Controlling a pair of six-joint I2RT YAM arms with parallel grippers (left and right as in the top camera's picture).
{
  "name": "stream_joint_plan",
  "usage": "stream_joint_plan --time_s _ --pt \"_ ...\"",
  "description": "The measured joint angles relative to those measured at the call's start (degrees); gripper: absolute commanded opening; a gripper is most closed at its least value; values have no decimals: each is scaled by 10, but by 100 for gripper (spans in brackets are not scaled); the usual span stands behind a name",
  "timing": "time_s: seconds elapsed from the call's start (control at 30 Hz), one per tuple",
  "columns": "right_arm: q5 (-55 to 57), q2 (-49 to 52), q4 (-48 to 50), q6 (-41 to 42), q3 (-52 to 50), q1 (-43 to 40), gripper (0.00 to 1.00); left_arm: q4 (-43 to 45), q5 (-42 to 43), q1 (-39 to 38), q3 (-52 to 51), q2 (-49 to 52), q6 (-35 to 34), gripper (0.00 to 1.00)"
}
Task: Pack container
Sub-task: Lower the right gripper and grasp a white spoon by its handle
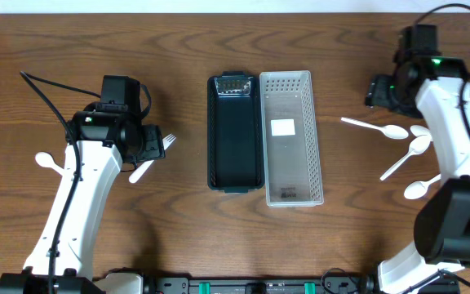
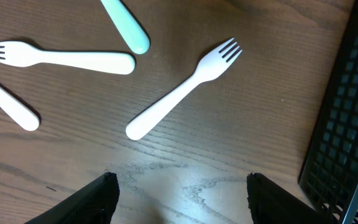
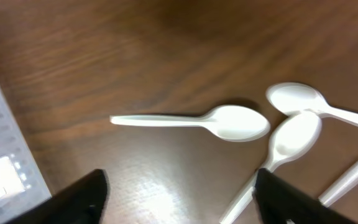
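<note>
Black container (image 1: 235, 139) w/ clear bin (image 1: 294, 175) alongside, forks (image 2: 180, 92) L, spoons (image 3: 235, 122) R, both jaws apart, empty

- The overhead view looks straight down from high up and takes in the whole surface (image 1: 178, 233).
- The left wrist view looks down from close on the forks (image 2: 179, 93). The black basket (image 2: 347, 124) at frame right is shared with the overhead view.
- The right wrist view sits close over the spoons (image 3: 238, 122). The clear basket (image 3: 5, 168) at lower left is likewise shared.

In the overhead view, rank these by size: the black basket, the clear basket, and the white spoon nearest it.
1. Clear basket, slightly longer and wider.
2. Black basket.
3. White spoon, by far the smallest.
</note>
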Motion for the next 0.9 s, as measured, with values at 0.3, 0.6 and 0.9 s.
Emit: stream_joint_plan --time_s 0.3,0.6,0.9 --pt "-21 2 -24 -415 0 -22 96 0 0 0 0 0 0 70" --pt "-47 39 -28 -678 0 -24 93 -13 0 0 0 0 0 70" --pt "-66 153 -15 -724 0 -28 80 -17 0 0 0 0 0 70"
